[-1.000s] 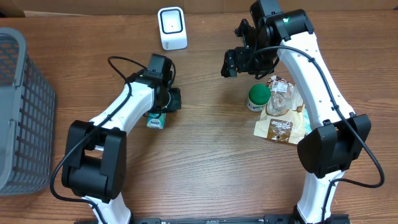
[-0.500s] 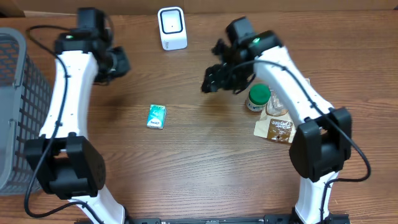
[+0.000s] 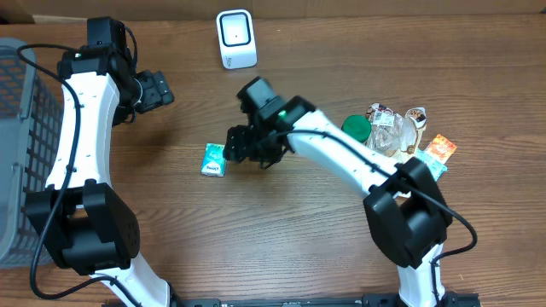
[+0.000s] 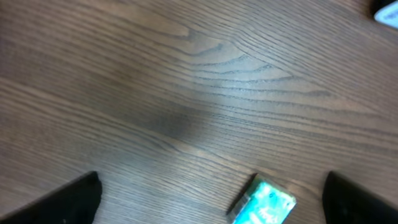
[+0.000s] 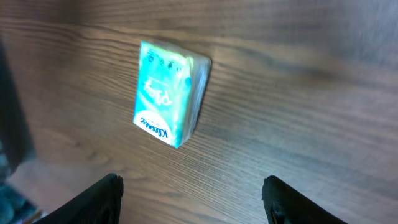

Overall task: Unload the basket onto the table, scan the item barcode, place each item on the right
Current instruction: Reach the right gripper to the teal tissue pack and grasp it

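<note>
**Hands trade places at the pack**

Left hand (image 3: pixel 152 89) has come off the tissue pack (image 3: pixel 213 159). Its fingers are now spread wide and it has swung to the back-left by the basket (image 3: pixel 17 128). Right hand (image 3: pixel 243 147) moved from the green-lidded jar (image 3: pixel 356 128) to just beside the pack, fingers apart. Orange packet (image 3: pixel 441 147) now uncovered far right.

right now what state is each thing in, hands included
tissue pack: lying flat on the table, not held
right hand: open, empty, just beside the tissue pack
left hand: open, empty, well away from the tissue pack
scanner: standing upright, nothing in front of it
jar: standing, green lid on
snack packets: loose pile beside the jar
basket: upright, only partly in view
</note>
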